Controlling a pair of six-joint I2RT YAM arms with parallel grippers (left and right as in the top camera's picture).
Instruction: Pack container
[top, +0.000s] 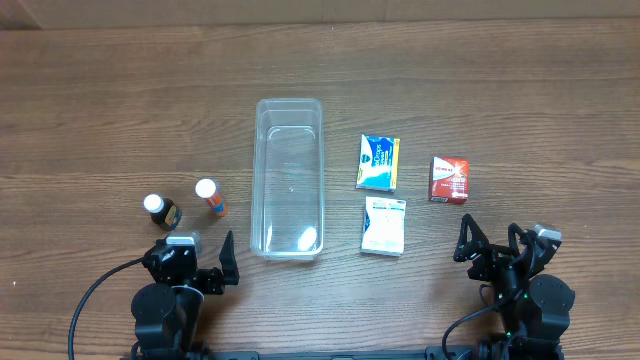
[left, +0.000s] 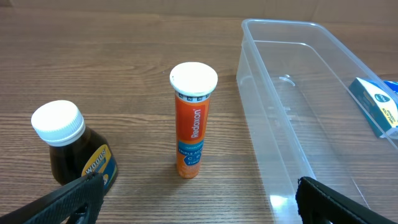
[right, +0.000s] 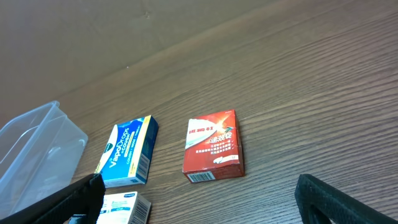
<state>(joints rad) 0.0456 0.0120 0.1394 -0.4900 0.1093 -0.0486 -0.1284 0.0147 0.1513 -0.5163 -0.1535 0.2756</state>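
Here, at this moment:

- The container (top: 258, 180) sits open side up on the counter (top: 100, 120), between the two claws: ahead and to the right of the left claw (top: 190, 255), ahead and well to the left of the right claw (top: 490, 245).
- Nothing lies inside it; wood grain shows through its clear floor.
- Its long axis runs straight away from the claws, with one short end nearest them.
- Both arms sit low at the near edge, claws pointing forward over the counter.
- The left claw's fingers are spread wide and hold nothing. An upright orange tube (left: 194, 118) stands just ahead between them, and a dark bottle (left: 68, 146) with a white cap stands by the left finger.
- The right claw is likewise spread wide and holds nothing. A red box (right: 213, 146) lies flat ahead of it, a blue and yellow box (right: 127, 152) ahead to its left, and a white box (right: 121, 208) nearer, by the left finger.
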